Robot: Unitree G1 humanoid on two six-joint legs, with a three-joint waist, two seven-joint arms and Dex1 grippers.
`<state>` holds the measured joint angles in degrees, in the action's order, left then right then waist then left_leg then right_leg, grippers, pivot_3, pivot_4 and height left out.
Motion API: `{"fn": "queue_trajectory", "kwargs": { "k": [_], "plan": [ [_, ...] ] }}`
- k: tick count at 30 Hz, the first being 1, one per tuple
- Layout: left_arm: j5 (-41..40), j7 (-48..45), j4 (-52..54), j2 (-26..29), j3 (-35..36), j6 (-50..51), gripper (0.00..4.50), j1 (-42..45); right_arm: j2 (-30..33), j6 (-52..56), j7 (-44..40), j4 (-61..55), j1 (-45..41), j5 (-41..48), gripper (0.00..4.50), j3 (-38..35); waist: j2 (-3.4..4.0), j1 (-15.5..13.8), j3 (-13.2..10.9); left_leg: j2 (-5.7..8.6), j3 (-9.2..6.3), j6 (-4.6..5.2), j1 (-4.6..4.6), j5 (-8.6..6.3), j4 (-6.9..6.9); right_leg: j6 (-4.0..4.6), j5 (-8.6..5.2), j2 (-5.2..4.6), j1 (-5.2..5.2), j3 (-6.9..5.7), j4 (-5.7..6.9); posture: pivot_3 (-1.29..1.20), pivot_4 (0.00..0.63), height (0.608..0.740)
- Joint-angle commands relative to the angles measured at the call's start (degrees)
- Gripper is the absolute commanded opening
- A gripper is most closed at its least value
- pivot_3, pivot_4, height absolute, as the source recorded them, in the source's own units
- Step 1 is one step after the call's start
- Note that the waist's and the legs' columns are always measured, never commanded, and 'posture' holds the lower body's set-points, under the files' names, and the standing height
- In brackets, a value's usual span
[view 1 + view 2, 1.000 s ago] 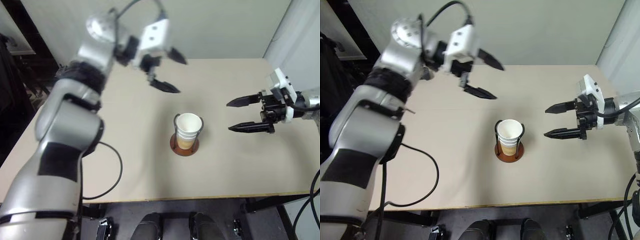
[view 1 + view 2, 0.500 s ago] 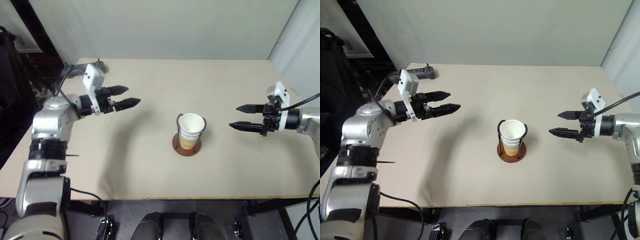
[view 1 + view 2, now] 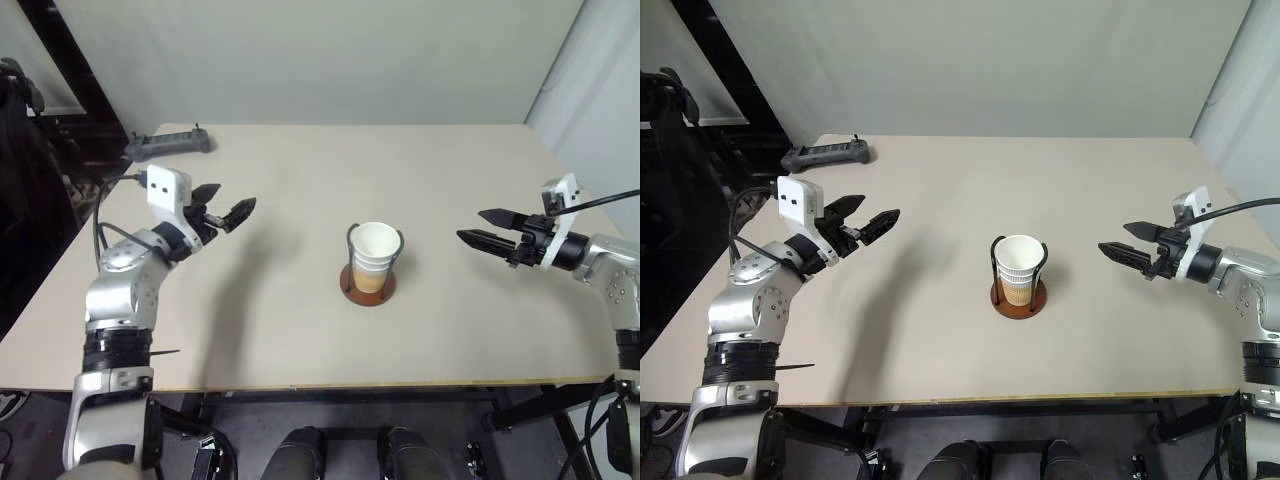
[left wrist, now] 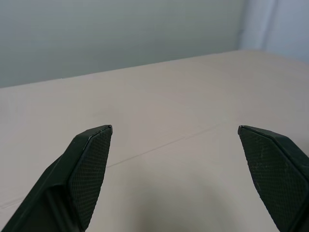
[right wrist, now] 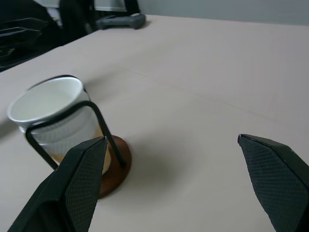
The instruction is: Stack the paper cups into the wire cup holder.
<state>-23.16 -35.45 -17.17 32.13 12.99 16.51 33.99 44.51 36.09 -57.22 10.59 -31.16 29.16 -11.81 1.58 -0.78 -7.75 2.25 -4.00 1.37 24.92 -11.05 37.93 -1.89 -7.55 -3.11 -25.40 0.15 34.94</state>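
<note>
The paper cups [image 3: 376,250] sit nested in one stack inside the wire cup holder [image 3: 368,288] at the middle of the table, rim up, between its dark wire loops. My left gripper [image 3: 232,205] hovers open and empty well to the left of the holder, pointing right and toward the back, past it. At the right my right gripper [image 3: 470,225] is open and empty too, pointing left at the stack from a hand's width away. In the right wrist view the cups [image 5: 48,104] and the reddish-brown base [image 5: 118,164] lie just beyond one of the fingers [image 5: 79,183].
A grey power strip [image 3: 168,142] lies at the back left corner of the beige table [image 3: 300,330]. Dark furniture stands off the table's left side. A pale wall runs behind the back edge.
My left arm has swung down from high over the table to its left side and its gripper has rolled over. The right gripper moved a little toward the front of the table and down. The cups have not moved.
</note>
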Motion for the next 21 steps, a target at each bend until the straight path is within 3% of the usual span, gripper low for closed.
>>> {"fn": "queue_trajectory", "kwargs": {
  "k": [1, 21],
  "plan": [
    [0.55, 3.64, 2.21, -0.93, 2.2, -1.91, 4.46, 0.78, -0.39, 1.23, 1.81, -2.91, 0.56, 1.88, 4.5, -2.53, -0.01, 0.0, 0.0, 0.0, 0.0, 0.0, 0.01, 0.0, 0.01, 0.01, 0.01, 0.0, 0.0, 0.0, 0.0, 0.0, 0.15, 0.74],
    [0.84, 10.21, 10.37, -4.11, 2.15, 0.36, 4.46, -4.7, 0.46, 0.44, 1.54, -1.36, 0.79, 0.01, 4.5, -0.14, -0.03, -0.01, -0.02, 0.02, -0.01, 0.05, 0.03, -0.35, -0.13, 0.11, 0.05, 0.01, -0.01, 0.0, -0.14, 0.0, 0.15, 0.74]
  ]
}}
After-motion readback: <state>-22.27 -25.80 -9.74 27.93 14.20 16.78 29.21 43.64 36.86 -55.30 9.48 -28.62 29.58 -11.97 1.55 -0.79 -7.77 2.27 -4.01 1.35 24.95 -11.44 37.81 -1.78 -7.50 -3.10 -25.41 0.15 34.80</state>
